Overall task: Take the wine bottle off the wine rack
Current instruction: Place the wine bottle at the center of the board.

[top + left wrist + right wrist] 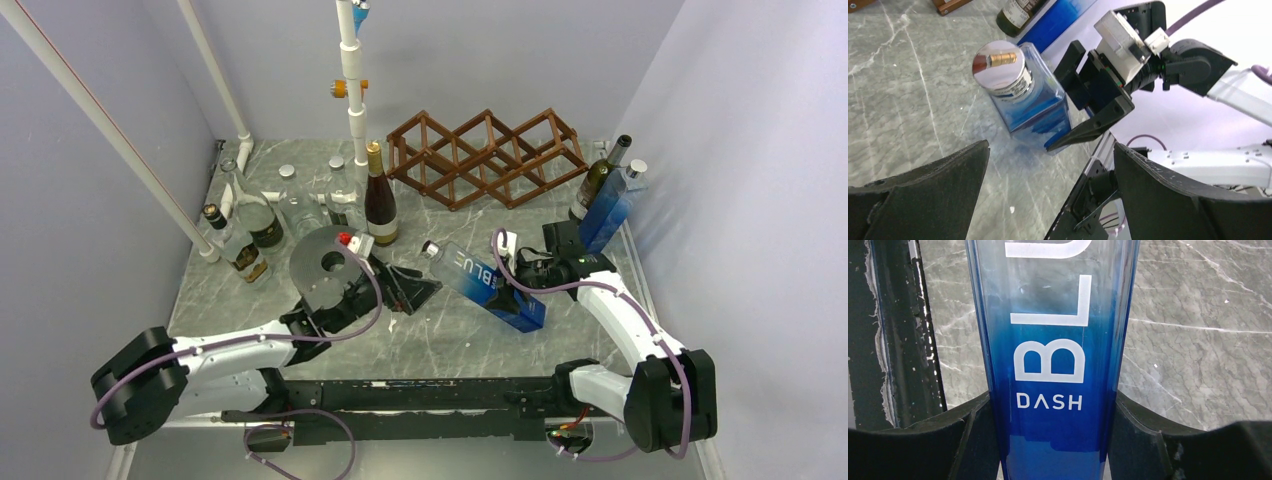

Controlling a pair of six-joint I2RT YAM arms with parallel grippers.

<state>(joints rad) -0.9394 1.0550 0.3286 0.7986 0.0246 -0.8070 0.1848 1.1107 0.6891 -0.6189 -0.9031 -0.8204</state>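
Task looking mostly done: the brown wooden lattice wine rack is sitting at upper centre of the top view with every visible cell showing empty. The tall square blue glass bottle with a silver cap is lying tilted at mid frame, well apart from the rack, cap pointing upper left, base pointing lower right. The right gripper is clamping it near the base; in the right wrist view both fingers are pressing the bottle's sides. I cannot tell whether the base is touching the grey marble-pattern table. What is left, as I judge it: the left gripper taking hold of the bottle at its cap end, then the right one letting go.

The left gripper is hovering just left of the bottle's cap, fingers spread wide, gripping nothing.

Around: a dark brown wine bottle with a gold cap is standing upright left of the rack. A green bottle and a second blue bottle are standing upright by the right wall, with clear glass bottles clustering at the left. Nothing is blocking the spot under the held bottle; the nearest thing is the left gripper.
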